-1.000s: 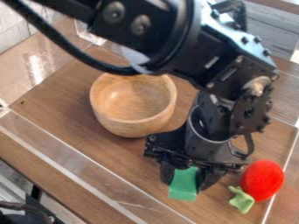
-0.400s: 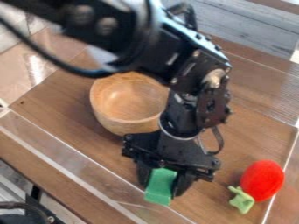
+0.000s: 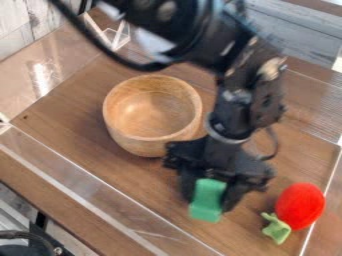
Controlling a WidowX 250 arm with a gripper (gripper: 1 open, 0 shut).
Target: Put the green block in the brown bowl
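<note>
Wooden worktop [image 3: 80,95] carries the round light-brown wooden bowl [image 3: 154,118], empty. Black tool [image 3: 214,190], pointing down, pinches the bright green rectangular block [image 3: 207,197] just right of the bowl; it has shifted rightward since a moment ago. Transfer into the bowl remains pending.

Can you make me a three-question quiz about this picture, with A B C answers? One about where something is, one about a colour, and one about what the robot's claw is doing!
1. Where is the green block?
A. in the bowl
B. between the gripper's fingers
C. on the red toy

2. What colour is the bowl?
A. light brown
B. blue
C. black

3. What is the gripper doing?
A. gripping the red toy
B. closed around the block
C. resting in the bowl

Answers: 1 B, the block sits between the fingers, outside the bowl. 2 A, it looks like pale wood. 3 B, its fingers flank the block; the red toy lies apart.
</note>
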